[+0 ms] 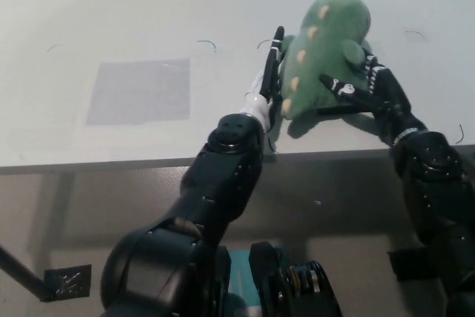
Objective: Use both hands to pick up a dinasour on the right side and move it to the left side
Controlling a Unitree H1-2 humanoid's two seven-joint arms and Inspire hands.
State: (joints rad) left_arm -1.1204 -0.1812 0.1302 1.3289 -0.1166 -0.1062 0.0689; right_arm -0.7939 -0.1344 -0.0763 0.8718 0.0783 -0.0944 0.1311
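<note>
Right of the grey patch (139, 91), both my hands clamp the green plush dinosaur (326, 50) between them, left hand (270, 76) flat-fingered, right hand (369, 90) spread against it; the lift and leftward carry come next.

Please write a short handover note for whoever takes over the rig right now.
Left hand: pressed flat against the dinosaur's left flank.
Right hand: fingers spread, pressed on its right side.
Dinosaur: squeezed between both hands, tipped up, on the right part of the table; whether it has left the surface cannot be told.
Done: both hands closed in on the toy.
Left: lift it, carry it left toward the grey patch area, set it down, release.
</note>
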